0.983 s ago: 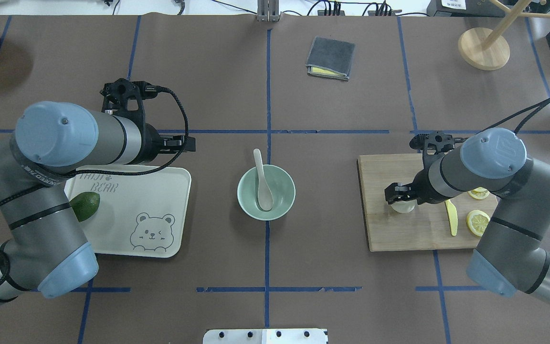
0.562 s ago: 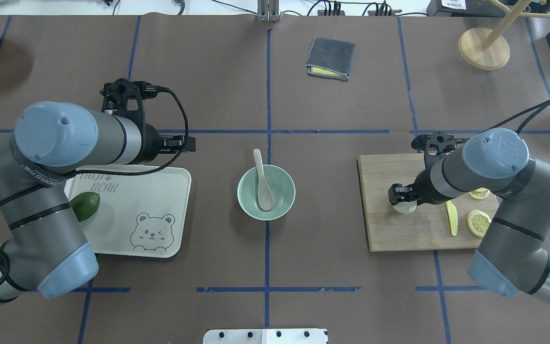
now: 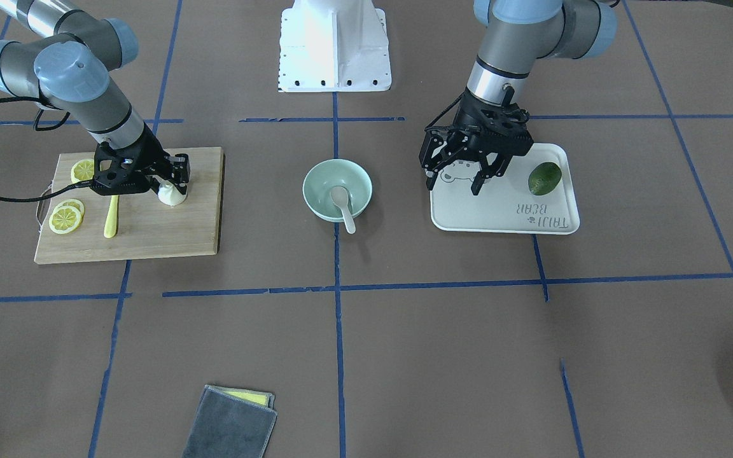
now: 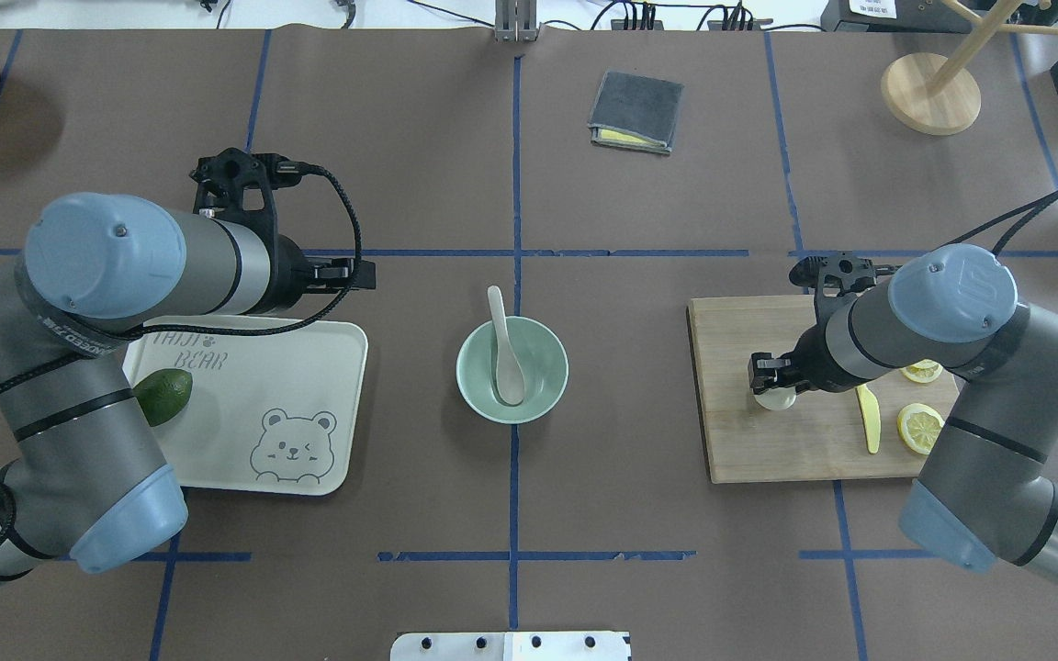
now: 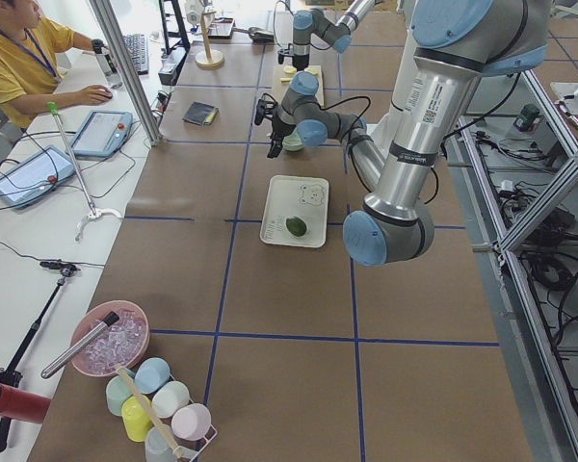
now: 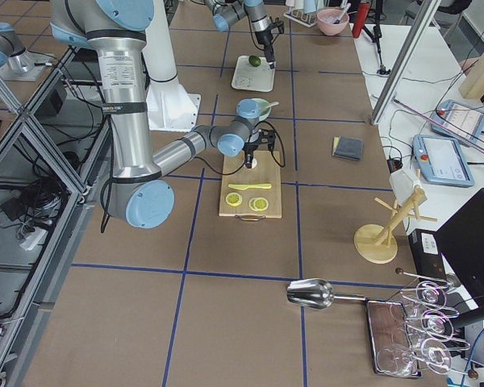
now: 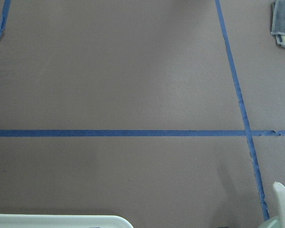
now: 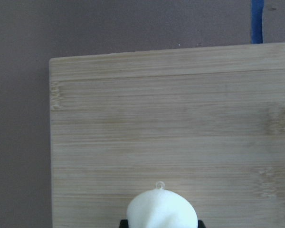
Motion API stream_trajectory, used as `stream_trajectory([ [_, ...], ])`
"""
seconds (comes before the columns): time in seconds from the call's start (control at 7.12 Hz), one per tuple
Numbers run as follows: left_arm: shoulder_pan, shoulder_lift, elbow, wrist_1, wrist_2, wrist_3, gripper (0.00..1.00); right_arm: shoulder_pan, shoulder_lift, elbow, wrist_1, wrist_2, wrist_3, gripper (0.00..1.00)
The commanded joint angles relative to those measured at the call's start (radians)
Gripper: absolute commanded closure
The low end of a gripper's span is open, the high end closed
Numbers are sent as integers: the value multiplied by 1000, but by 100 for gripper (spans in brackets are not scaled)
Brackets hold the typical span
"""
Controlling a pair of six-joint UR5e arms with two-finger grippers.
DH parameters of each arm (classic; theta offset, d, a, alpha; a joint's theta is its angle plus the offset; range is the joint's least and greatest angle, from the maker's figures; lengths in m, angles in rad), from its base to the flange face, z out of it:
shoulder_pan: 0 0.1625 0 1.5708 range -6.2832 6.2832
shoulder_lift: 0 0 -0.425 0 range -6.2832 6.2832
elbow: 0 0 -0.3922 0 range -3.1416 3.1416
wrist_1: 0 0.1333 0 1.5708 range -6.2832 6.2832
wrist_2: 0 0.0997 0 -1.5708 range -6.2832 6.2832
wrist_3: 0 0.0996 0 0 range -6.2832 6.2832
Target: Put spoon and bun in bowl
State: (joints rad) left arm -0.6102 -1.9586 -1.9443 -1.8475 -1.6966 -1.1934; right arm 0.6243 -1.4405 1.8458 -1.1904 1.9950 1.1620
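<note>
The spoon [image 4: 505, 363] rests in the bowl [image 4: 551, 390], handle over the rim. The right gripper [image 3: 174, 184] pinches the bun [image 3: 172, 196] on the wooden board [image 3: 150, 229], I think to lift it. The left gripper [image 3: 454, 184] hangs spread, empty, above the tray [image 3: 500, 215].

Right arm [image 3: 71, 71] is bent forward with the wrist pitched down; right gripper [image 3: 174, 184] is held low, jaws closed against the bun [image 3: 172, 195]. Left gripper [image 3: 453, 186] is held aloft, pointed downward, jaws spread apart.
</note>
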Motion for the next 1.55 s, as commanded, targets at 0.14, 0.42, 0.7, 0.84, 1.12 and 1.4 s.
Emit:
stream_trajectory([
  [0.14, -14, 20, -43, 8, 0, 2, 13, -2, 62, 38, -6, 2, 111, 53],
  [0.42, -19, 73, -113, 10, -32, 3, 13, -20, 277, 12, -156, -1, 244, 52],
  [0.7, -29, 81, -116, 10, -38, 6, 13, -86, 443, -101, -155, -15, 390, 50],
  [0.84, -29, 81, -116, 8, -38, 8, 13, -101, 525, -156, -156, -47, 447, 49],
  [1.12, -29, 80, -116, 8, -38, 9, 13, -117, 551, -178, -155, -84, 453, 47],
  [1.4, -28, 79, -113, 8, -38, 9, 13, -132, 565, -192, -155, -85, 456, 42],
])
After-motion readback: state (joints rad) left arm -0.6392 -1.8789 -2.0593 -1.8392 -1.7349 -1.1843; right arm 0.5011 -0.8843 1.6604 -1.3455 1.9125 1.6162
